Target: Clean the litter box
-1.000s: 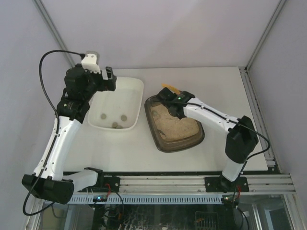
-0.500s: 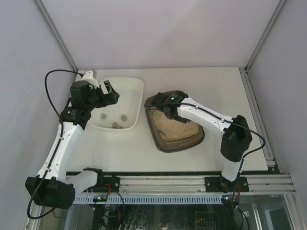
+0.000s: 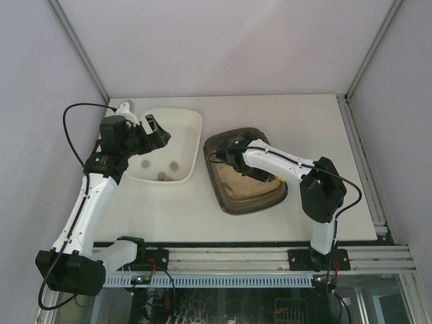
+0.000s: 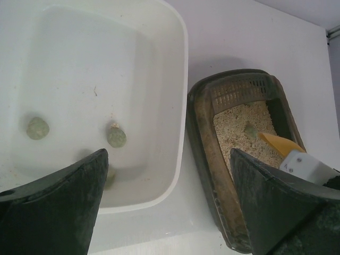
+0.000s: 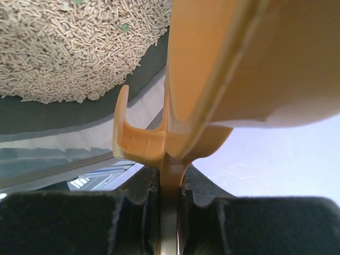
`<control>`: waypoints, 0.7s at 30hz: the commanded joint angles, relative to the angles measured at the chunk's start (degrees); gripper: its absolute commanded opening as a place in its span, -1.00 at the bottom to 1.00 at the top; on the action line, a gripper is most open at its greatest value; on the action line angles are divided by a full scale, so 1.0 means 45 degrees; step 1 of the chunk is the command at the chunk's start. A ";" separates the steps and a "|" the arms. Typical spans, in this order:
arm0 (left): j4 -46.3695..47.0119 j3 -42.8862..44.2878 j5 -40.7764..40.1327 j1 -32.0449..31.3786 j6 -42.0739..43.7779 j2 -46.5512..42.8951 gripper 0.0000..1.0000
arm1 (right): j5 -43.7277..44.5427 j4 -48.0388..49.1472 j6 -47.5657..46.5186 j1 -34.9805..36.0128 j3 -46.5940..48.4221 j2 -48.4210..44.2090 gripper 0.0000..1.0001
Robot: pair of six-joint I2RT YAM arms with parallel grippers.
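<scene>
four clumps (image 4: pixel 116 137) lie in the white tray (image 4: pixel 180 79), another clump (image 4: pixel 248 129) sits in the litter box (image 3: pixel 226 196); right gripper (image 5: pixel 169 196) clamps the scoop (image 5: pixel 212 64), left gripper (image 4: pixel 167 204) hangs wide.

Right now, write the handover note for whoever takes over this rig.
Left end effector: open, empty, above the white rectangular plastic tray.
Right end effector: shut on the orange plastic scoop, down in the dark brown-olive plastic litter box.
Done: four grey-green clumps lie in the white tray.
To do: one greenish clump shows in the tan litter by the scoop; lift it out, move it across.
</scene>
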 commanded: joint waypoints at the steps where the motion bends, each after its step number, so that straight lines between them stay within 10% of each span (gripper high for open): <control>1: 0.0222 -0.0407 0.0381 0.0049 -0.0495 -0.0088 0.99 | 0.0672 -0.0144 0.0425 -0.0394 0.0508 0.0367 -1.00; 21: 0.0385 -0.0386 0.0632 0.0047 -0.0326 0.0231 0.99 | -0.0605 0.0683 -0.0282 -0.1201 0.1625 0.2187 -1.00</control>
